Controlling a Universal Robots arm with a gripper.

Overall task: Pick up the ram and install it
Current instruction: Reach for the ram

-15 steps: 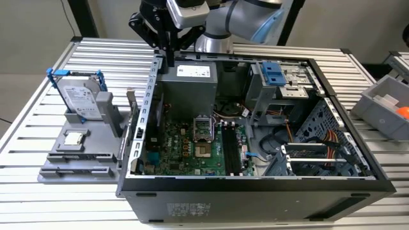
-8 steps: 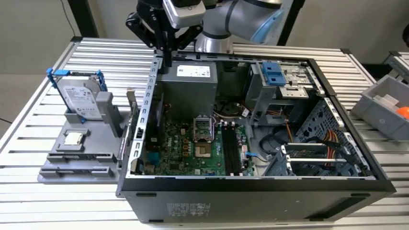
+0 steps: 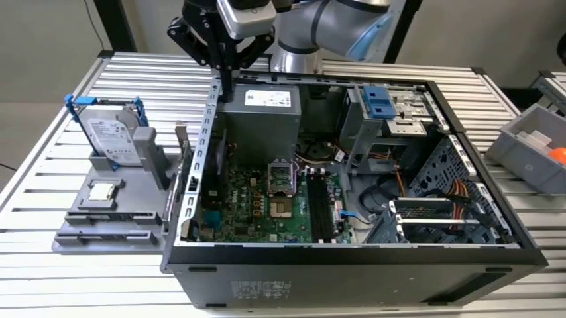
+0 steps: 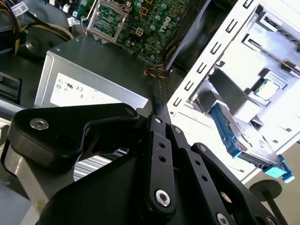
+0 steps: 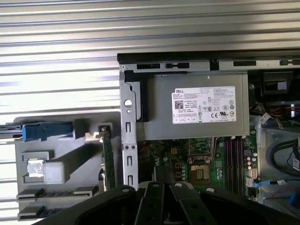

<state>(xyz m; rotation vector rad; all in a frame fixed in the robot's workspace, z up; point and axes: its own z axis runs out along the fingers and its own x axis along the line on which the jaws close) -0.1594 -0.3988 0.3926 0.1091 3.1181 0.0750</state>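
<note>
The gripper [image 3: 227,93] hangs with its two thin black fingers [image 4: 158,91] pressed together, nothing between them. In the exterior view its tips sit just above the corner of the power supply [image 3: 261,116], beside the case wall [image 3: 208,139]. Past that wall, outside the case, the ram [image 5: 108,157] stands on edge in a gray holder [image 5: 65,140], apart from the gripper; in the first wrist view it reads as a long, narrow green strip running alongside the wall. Farther out on the holder lie a small square chip [image 3: 103,191] and a silver drive [image 3: 111,136] in a blue frame. Inside the case, the motherboard's long dark slots [image 3: 320,205] lie open.
</note>
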